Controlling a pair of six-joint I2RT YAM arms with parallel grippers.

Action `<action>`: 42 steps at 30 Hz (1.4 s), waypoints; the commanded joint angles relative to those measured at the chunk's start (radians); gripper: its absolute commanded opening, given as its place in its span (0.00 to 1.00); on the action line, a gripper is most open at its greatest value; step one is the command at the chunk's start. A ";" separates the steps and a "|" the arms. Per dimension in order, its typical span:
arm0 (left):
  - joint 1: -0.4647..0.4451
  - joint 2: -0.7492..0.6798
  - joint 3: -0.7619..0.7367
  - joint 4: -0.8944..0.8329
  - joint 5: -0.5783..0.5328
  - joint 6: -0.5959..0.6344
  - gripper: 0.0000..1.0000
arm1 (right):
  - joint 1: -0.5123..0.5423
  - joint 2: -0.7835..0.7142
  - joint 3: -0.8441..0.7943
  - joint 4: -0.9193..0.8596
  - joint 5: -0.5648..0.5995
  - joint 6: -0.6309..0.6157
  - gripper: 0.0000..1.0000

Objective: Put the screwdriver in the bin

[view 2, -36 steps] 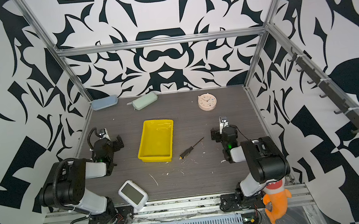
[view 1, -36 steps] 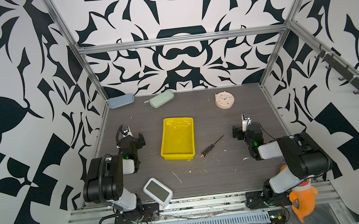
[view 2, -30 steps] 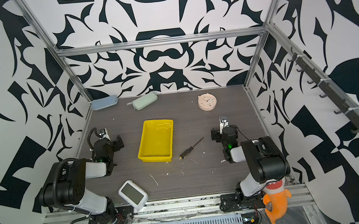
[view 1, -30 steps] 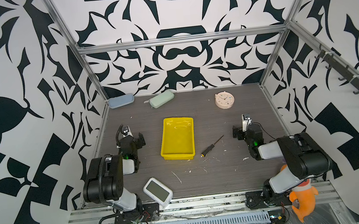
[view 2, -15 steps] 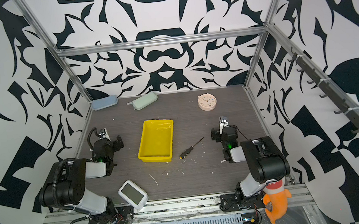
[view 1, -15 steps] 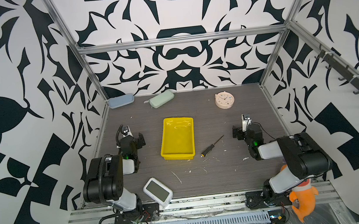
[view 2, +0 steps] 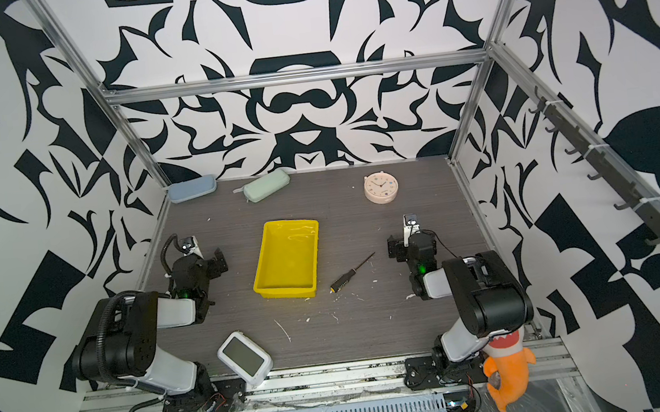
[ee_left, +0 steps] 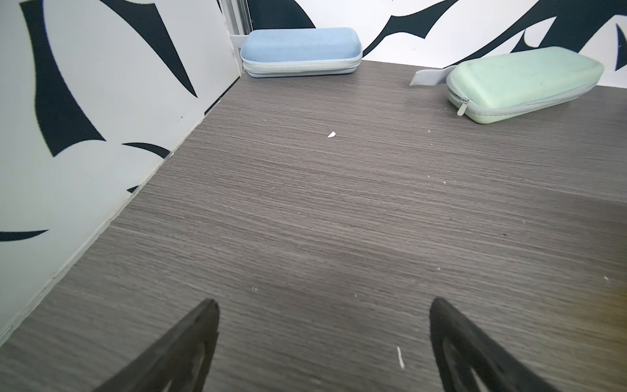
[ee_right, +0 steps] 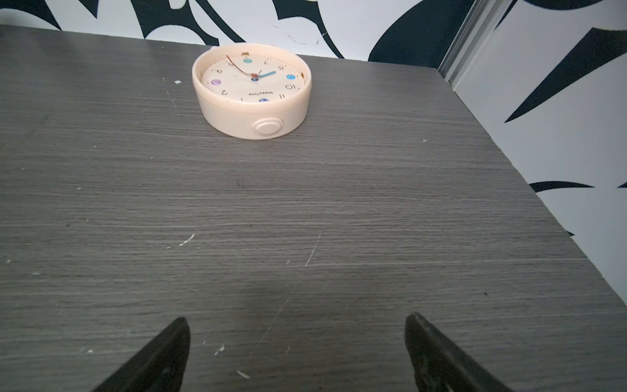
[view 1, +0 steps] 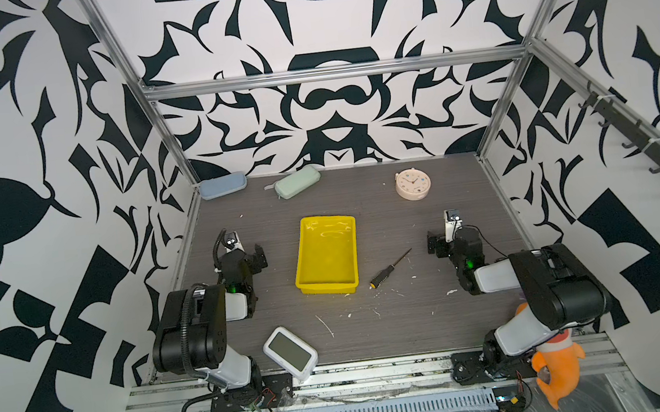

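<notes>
**Screwdriver** [view 1: 391, 267]: lies flat on the table [view 1: 416, 331], outside the bin [view 1: 326, 290]. Its handle end is just beside the bin's near corner, with a small gap showing, and the shaft slants away from the bin. It sits between the two grippers, nearer the right one and off to that gripper's inner side, not between its jaws. Neither wrist view shows it.

**Bin:** nothing visible inside. It stands between the two grippers.

**Right gripper** [ee_right: 297, 319]: jaws spread wide with only bare table between them. A clock [ee_right: 252, 91] stands well ahead of the jaws.

**Left gripper** [ee_left: 323, 301]: jaws spread and empty. A blue case [ee_left: 300, 51] and a green case [ee_left: 522, 88] lie well ahead of the jaws.

**Change:** none. Compared with the views from the last second, the screwdriver, the bin and both arms sit where they were.

**Meaning for the task:** the pick-up is probably not yet begun. The right gripper looks better placed, but it would have to turn inward to bring its jaws over the screwdriver.
</notes>
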 commanded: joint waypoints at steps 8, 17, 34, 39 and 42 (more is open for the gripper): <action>0.004 -0.009 0.017 0.031 -0.001 -0.006 0.99 | -0.002 -0.014 0.018 0.026 -0.014 -0.013 1.00; 0.006 -0.007 0.019 0.027 0.006 -0.003 0.99 | 0.006 -0.123 0.000 -0.025 0.035 0.008 1.00; -0.072 -0.584 0.356 -1.255 0.012 -0.447 0.99 | -0.018 -0.490 0.420 -1.349 -0.090 1.009 1.00; -0.071 -0.630 0.254 -1.266 0.066 -0.415 0.99 | 0.185 -0.470 0.327 -1.219 -0.169 1.255 0.99; -0.070 -0.631 0.230 -1.224 0.137 -0.437 0.99 | 0.390 -0.419 0.385 -1.240 -0.033 1.338 0.97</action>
